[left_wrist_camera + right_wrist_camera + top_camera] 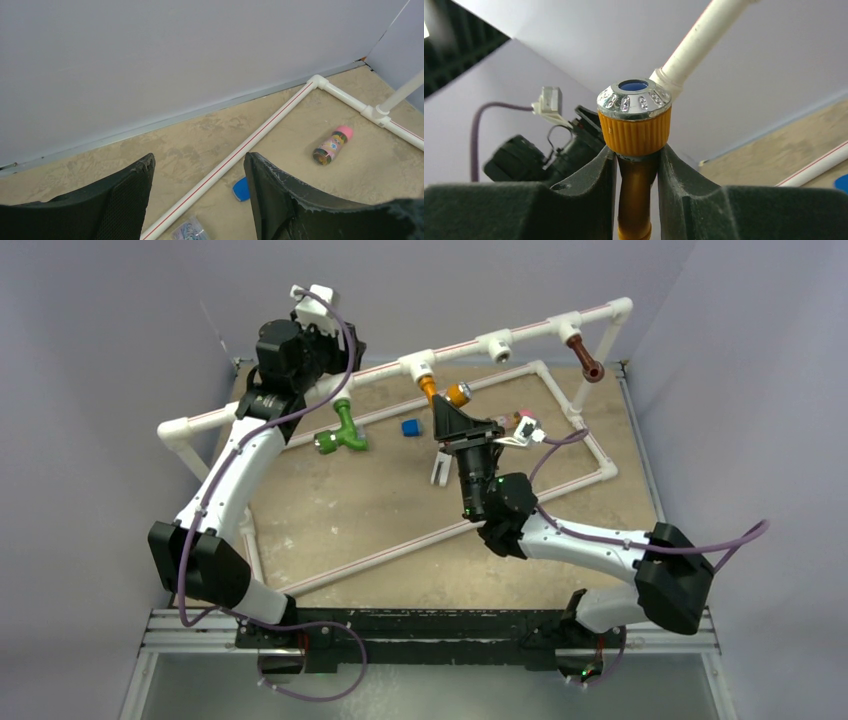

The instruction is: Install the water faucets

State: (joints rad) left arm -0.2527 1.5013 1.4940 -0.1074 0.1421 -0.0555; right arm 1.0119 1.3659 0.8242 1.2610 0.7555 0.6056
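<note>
The orange faucet [432, 388] hangs from the second tee socket [420, 366] from the left on the raised white pipe. My right gripper [447, 412] is shut on it. In the right wrist view my right gripper [636, 156] clamps the faucet's neck just under its ribbed orange cap [635, 125]. The dark brown faucet [586, 359] hangs from the right tee socket [568, 329]. The green faucet [341, 429] hangs from the leftmost tee socket. My left gripper [340, 352] is open and empty, raised at the back left; in the left wrist view my left gripper [199, 165] looks down at the table.
The third tee socket [497, 344] from the left holds nothing. A blue cube [410, 427] lies on the table. A pink-and-brown cylinder [332, 145] lies inside the white floor pipe frame [270, 125]. A small clear bag [188, 231] lies by that pipe.
</note>
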